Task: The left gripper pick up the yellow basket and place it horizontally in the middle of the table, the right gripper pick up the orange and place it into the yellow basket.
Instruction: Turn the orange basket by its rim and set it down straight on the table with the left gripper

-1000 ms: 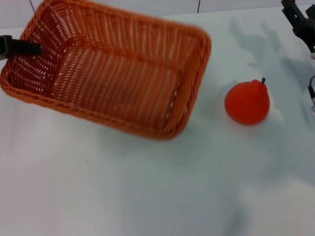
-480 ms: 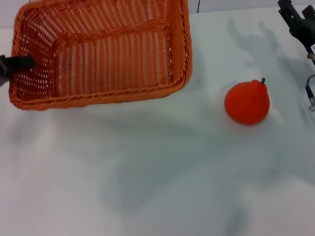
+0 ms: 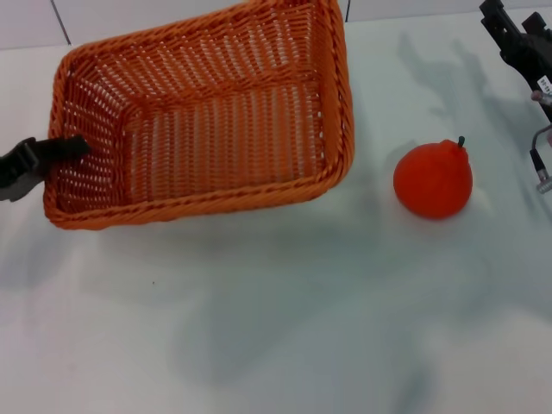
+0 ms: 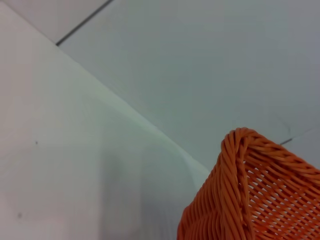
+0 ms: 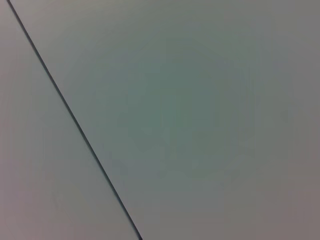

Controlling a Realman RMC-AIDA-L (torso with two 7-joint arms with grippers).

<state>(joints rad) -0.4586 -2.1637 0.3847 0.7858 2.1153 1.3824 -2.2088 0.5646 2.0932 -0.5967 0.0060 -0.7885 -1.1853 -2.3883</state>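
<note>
Left gripper (image 3: 53,153): jaws clamp yellow basket (image 3: 207,121) left rim, basket tilted | orange (image 3: 433,178): on table (image 3: 285,328), right of basket | right gripper (image 3: 517,39): far right, jaws open

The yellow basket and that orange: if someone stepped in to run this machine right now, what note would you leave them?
Left pincer: shut on the left end wall of the yellow basket, which is tilted and appears lifted at the table's far left.
Right pincer: at the far right edge, holding nothing.
The orange: on the table, right of the basket, untouched.
Done: basket grasped.
Left: set the basket level mid-table, then put the orange in it.
</note>
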